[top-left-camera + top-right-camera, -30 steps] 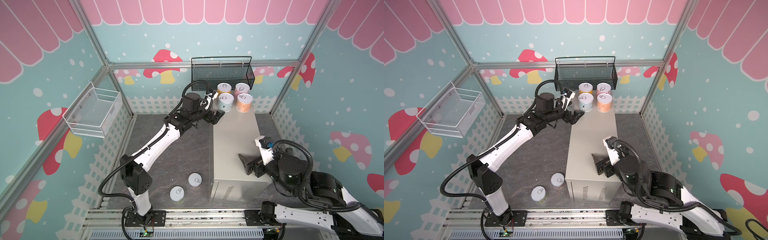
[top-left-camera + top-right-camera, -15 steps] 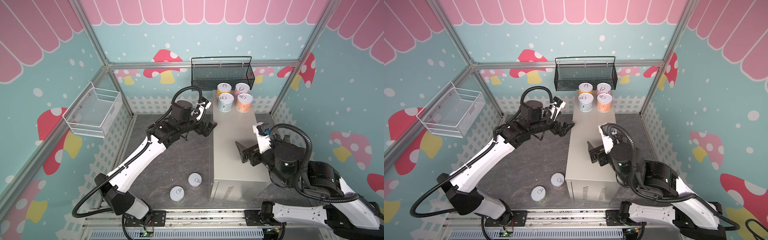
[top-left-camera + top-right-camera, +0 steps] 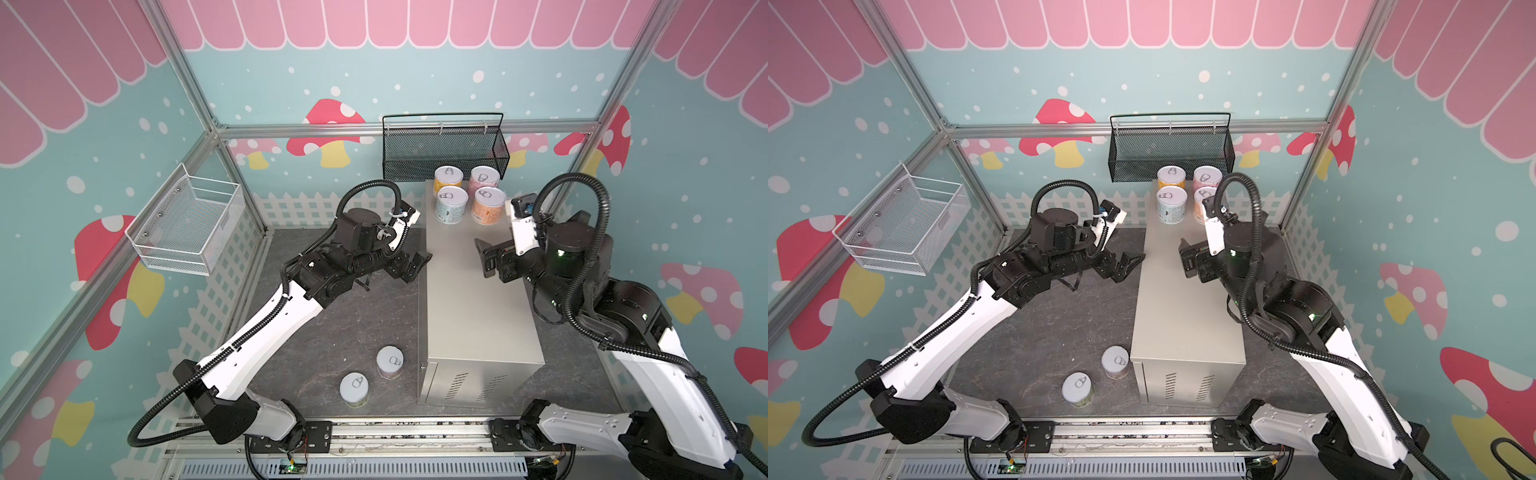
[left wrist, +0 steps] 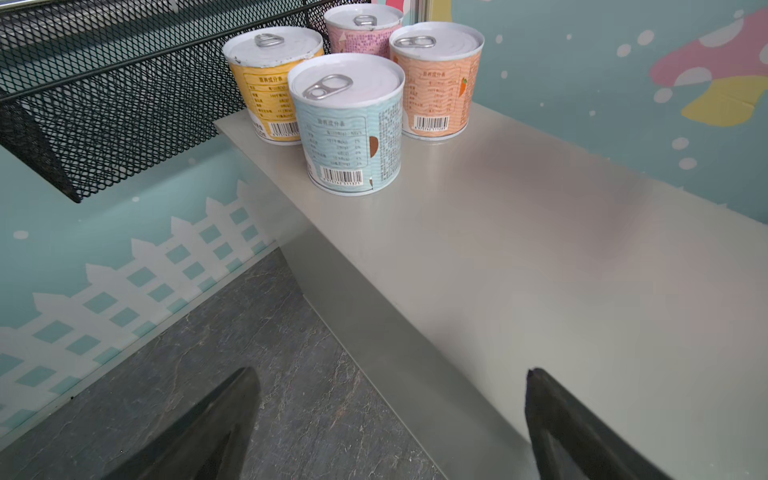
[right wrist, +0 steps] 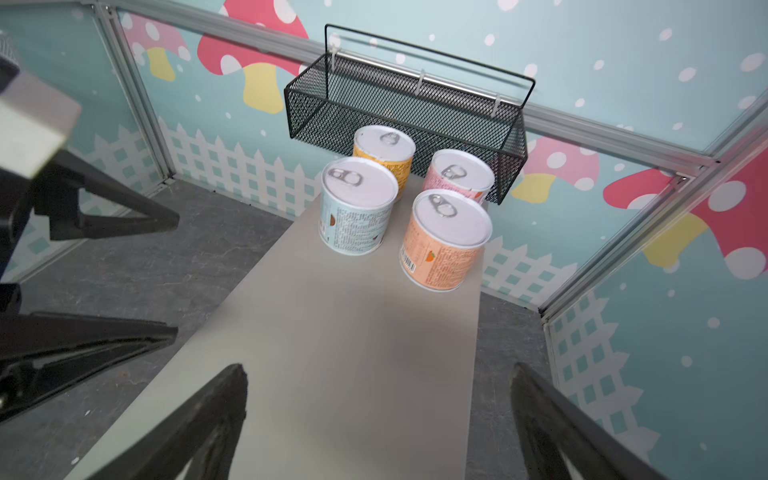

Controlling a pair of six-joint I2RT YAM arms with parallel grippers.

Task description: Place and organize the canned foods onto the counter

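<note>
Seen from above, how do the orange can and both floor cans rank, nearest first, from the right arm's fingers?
1. Orange can, on the counter.
2. Pinkish can, floor, beside the counter.
3. Green can, floor, toward the front.

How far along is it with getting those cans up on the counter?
Done: the yellow can, pink can, light blue can and orange can stand grouped at the counter's far end. In hand: nothing; the left gripper and right gripper are open and empty. Left: the pink-white can and green can stand on the floor.
</note>
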